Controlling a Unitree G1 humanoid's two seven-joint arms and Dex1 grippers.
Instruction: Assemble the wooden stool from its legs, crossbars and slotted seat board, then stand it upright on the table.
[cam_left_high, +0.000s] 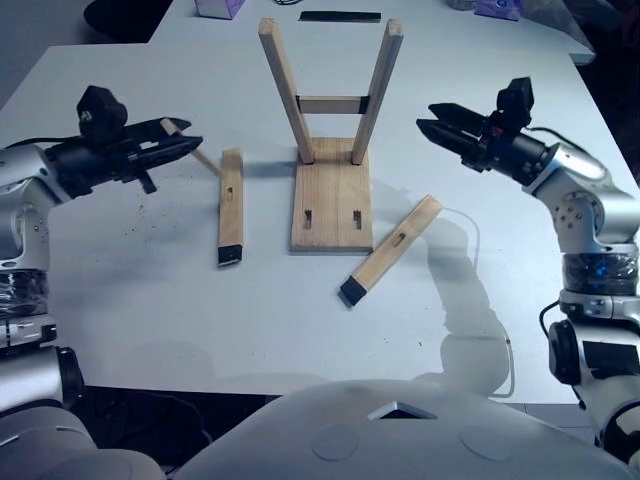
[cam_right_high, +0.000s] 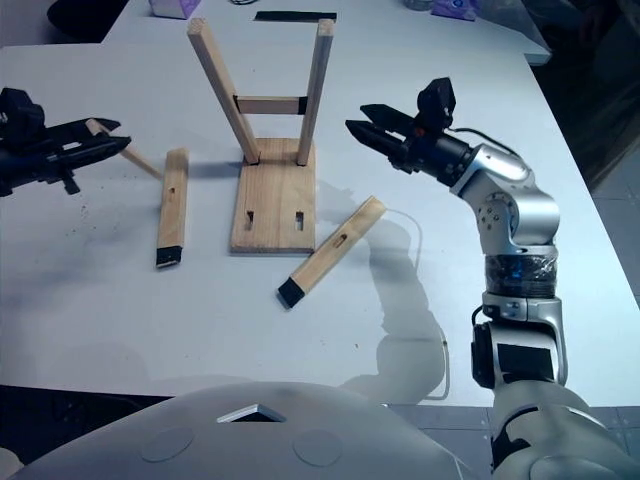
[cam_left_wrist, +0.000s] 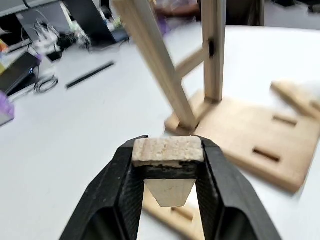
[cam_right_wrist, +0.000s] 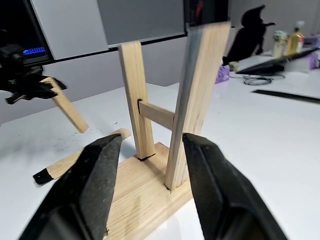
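The slotted seat board (cam_left_high: 331, 210) lies flat mid-table. Two legs (cam_left_high: 286, 92) stand in its far end, splayed apart and joined by a crossbar (cam_left_high: 329, 104). One loose leg (cam_left_high: 231, 205) lies to the left of the board, another (cam_left_high: 391, 249) lies slanted to its right. My left gripper (cam_left_high: 183, 149) hovers left of the board, shut on a loose crossbar (cam_left_high: 206, 160), whose end shows between the pads (cam_left_wrist: 168, 151). My right gripper (cam_left_high: 430, 117) hangs open in the air right of the standing legs, and the right wrist view frames the nearer leg (cam_right_wrist: 197, 100) between its fingers (cam_right_wrist: 102, 165).
A black flat strip (cam_left_high: 340, 16) and small purple items (cam_left_high: 497, 9) lie on a second table behind. The shadow of the right arm and its cable falls on the table. Bare tabletop stretches in front of the board to the near edge.
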